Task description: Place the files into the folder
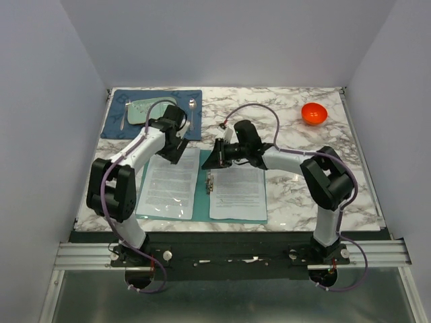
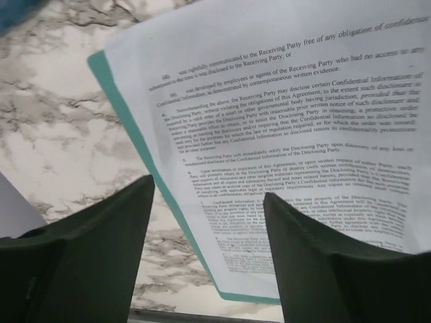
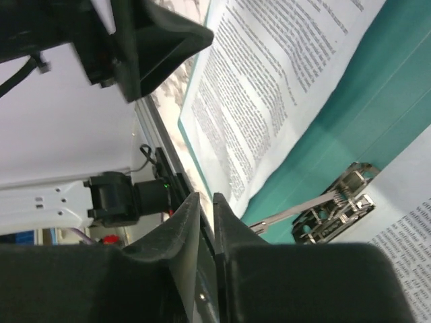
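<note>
The teal folder (image 1: pixel 201 198) lies open near the table's front edge. One printed white sheet (image 1: pixel 168 183) lies on its left half, another (image 1: pixel 238 194) on its right half. A small metal clip (image 1: pixel 209 182) sits at the spine. My left gripper (image 1: pixel 176 151) hovers over the left sheet's far edge, open and empty; its view shows the sheet (image 2: pixel 283 128) and the folder's edge (image 2: pixel 121 114) below the left gripper (image 2: pixel 209 195). My right gripper (image 1: pixel 211 159) is above the spine, shut on nothing; the right gripper (image 3: pixel 206 202) is near the clip (image 3: pixel 333 208), whose lever is raised.
A dark blue placemat (image 1: pixel 185 124) with a pale green plate (image 1: pixel 143 112) and cutlery lies at the back left. An orange bowl (image 1: pixel 314 113) stands at the back right. Grey walls close in three sides of the marble table (image 1: pixel 296 195).
</note>
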You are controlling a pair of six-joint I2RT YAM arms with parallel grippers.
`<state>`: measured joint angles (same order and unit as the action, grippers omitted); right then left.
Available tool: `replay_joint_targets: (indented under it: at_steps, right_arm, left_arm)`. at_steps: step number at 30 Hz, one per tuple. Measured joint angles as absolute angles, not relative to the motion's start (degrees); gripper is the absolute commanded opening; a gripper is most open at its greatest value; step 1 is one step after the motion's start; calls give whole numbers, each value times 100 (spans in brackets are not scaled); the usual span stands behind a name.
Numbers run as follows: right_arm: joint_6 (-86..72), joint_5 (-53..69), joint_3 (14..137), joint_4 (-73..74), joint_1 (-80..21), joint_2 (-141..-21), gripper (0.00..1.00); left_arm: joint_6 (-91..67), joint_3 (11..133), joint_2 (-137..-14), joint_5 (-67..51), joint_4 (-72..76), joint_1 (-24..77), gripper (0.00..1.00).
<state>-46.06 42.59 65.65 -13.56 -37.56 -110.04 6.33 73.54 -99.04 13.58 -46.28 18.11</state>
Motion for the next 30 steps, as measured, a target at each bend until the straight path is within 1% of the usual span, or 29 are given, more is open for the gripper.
replay_joint_targets:
  at_steps: [1, 5, 9, 13, 17, 20, 23, 26, 30]
  right_arm:
    - [-4484, 4204, 6573, -1291, -3756, -10930, 1]
    - [-4007, 3798, 6506, -980, -3767, -10438, 1]
    - [-3535, 3035, 6106, -880, -3868, -9623, 1]
    - [-3159, 1964, 5640, -897, -4193, -9017, 1]
    - [-2956, 882, 5194, -882, -4523, -8770, 1]
    - [-2910, -3, 4971, -742, -4733, -8595, 1]
    - [-3162, -757, 4799, -661, -4807, -8320, 1]
    - [-3492, -991, 4659, -698, -4751, -8167, 1]
    - [-3551, -991, 4431, -978, -4748, -8219, 1]
  left_arm:
    - [598, 7422, -9758, 1345, -4663, 1811, 99]
    - [397, 7784, -9251, 1107, -4766, 1831, 99]
    - [209, 7966, -9070, 840, -4764, 2023, 99]
    - [141, 7972, -9244, 792, -4751, 2550, 99]
    - [115, 8058, -9537, 821, -4672, 3052, 99]
    - [40, 8302, -9651, 812, -4637, 3142, 99]
    - [-108, 8556, -9655, 784, -4536, 3041, 94]
    - [-237, 8676, -9653, 768, -4381, 2936, 99]
    - [-311, 8488, -9642, 768, -4125, 2884, 99]
